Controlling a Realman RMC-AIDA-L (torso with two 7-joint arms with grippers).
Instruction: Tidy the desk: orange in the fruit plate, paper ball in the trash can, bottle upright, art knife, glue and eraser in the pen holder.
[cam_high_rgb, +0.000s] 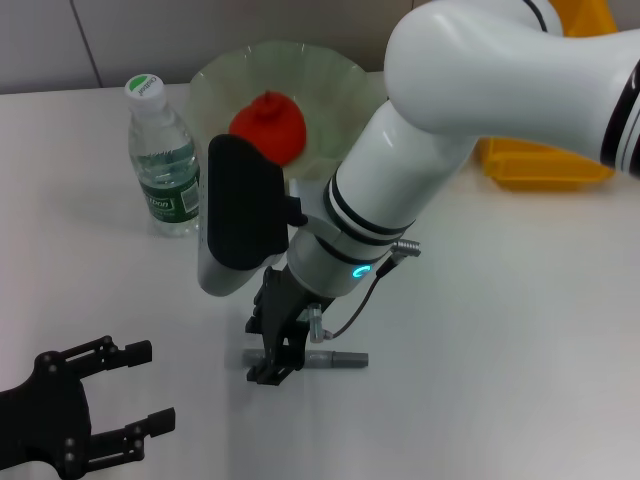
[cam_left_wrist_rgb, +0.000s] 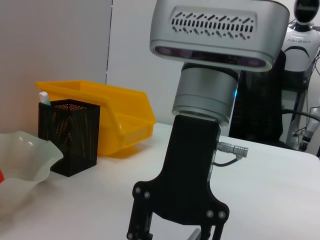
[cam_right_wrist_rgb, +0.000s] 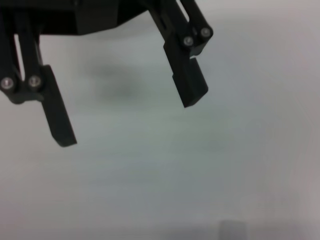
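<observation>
Item: slim grey art knife (cam_high_rgb: 335, 359), flat on white desk (cam_high_rgb: 520, 330), under right gripper (cam_high_rgb: 283, 352). Fingers spread w/ nothing between; left gripper (cam_high_rgb: 140, 400) idle, open. Prob. light, stiff, slippery; pinch mid-body.

Art knife (cam_high_rgb: 335, 359) half hidden behind right end effector (cam_high_rgb: 275, 362); trash can (cam_high_rgb: 545, 150) largely behind arm.

The orange (cam_high_rgb: 268, 126) sat inside the pale-green, wavy-rimmed plate (cam_high_rgb: 330, 85). Beside the plate the bottle (cam_high_rgb: 162, 160) stood upright with its white cap on. The grey knife (cam_high_rgb: 335, 359) lay flat on the tabletop (cam_high_rgb: 500, 330). The black mesh holder (cam_left_wrist_rgb: 69, 135) stood between the plate and the yellow can (cam_left_wrist_rgb: 117, 117), just before the can.
</observation>
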